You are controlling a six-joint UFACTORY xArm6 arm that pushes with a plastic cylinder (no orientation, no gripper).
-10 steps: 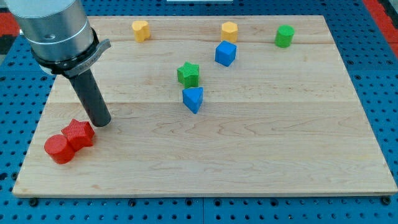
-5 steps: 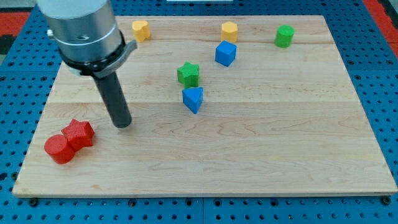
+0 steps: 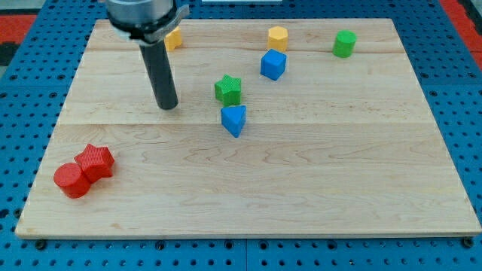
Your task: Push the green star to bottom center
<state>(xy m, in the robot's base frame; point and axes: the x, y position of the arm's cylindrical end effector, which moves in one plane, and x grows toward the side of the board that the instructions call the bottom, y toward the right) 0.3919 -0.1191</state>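
Note:
The green star lies a little above the middle of the wooden board. A blue triangular block sits just below it, nearly touching. My tip rests on the board to the left of the green star, apart from it by about a block's width. The rod rises from the tip toward the view's top left.
A blue cube lies up and right of the star. A yellow block and a green block are near the top edge; another yellow block is partly behind the rod. A red star and red cylinder sit bottom left.
My tip has moved up and to the right, from beside the red star to a spot left of the green star. No block has moved.

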